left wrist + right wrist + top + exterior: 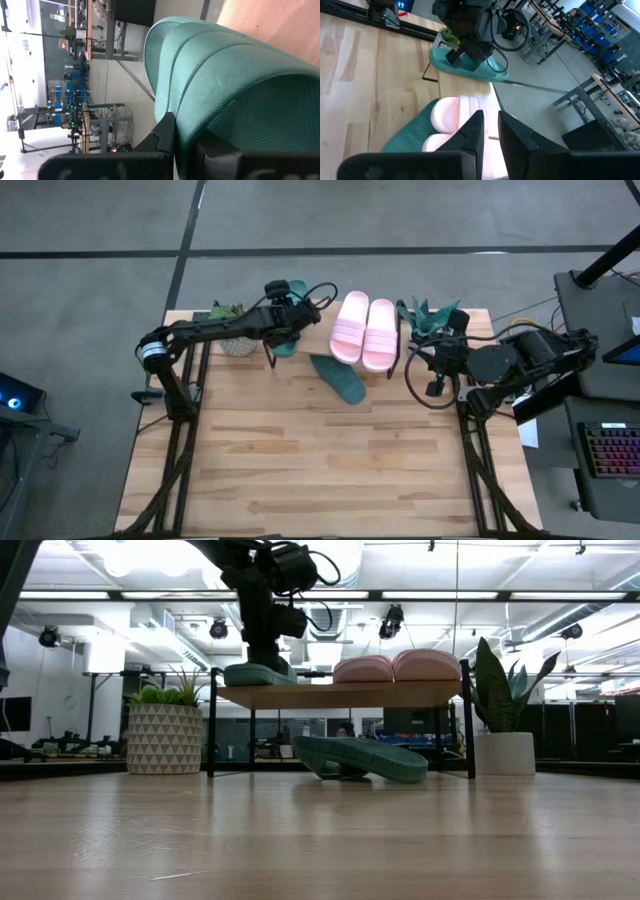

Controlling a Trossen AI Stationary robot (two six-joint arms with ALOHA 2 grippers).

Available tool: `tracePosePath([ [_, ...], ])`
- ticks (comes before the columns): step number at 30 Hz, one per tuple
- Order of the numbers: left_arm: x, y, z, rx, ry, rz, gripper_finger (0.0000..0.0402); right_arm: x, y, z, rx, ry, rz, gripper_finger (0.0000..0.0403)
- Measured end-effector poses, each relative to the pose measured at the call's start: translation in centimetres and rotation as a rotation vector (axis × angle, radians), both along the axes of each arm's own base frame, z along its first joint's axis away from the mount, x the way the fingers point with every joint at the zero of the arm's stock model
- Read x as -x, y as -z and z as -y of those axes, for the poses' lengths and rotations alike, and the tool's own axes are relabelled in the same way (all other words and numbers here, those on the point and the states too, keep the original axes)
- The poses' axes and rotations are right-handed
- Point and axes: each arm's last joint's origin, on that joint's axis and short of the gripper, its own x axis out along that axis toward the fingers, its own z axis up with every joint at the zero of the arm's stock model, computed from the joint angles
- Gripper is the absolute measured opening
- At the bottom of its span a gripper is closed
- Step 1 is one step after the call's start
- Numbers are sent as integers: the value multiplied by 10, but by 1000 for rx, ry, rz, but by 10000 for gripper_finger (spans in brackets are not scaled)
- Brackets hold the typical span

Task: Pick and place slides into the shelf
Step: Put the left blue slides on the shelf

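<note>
High view: a green slide (pixel 285 340) is gripped by the left gripper (pixel 284 320) on the shelf (pixel 395 370) beside two pink slides (pixel 364 331). The right gripper (pixel 489 131) fingers are nearly closed, empty.

I read no text, labels, brands or numbers anywhere: nothing legible on slides, shelf, surface or background gear.

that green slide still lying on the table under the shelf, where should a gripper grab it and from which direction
Probably by the edge of its sole at the free end, coming from the open front. The green slide lies half under the shelf, its free end pointing out onto the open table. In the low view its strap is beneath the upturned sole, so the fingers could likely close on the sole's edge.
</note>
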Motion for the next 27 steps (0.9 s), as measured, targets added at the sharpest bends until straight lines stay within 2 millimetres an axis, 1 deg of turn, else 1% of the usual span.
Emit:
tracePosePath([
  [10,0,1,0,31,42,-42,0,0,0,0,0,0,0,47],
  [23,1,1,1,36,44,-48,0,0,0,0,0,0,0,47],
  [25,1,2,0,38,44,-47,7,0,0,0,-4,2,2,47],
  [27,1,1,0,48,53,-42,22,0,0,0,-6,3,4,47],
])
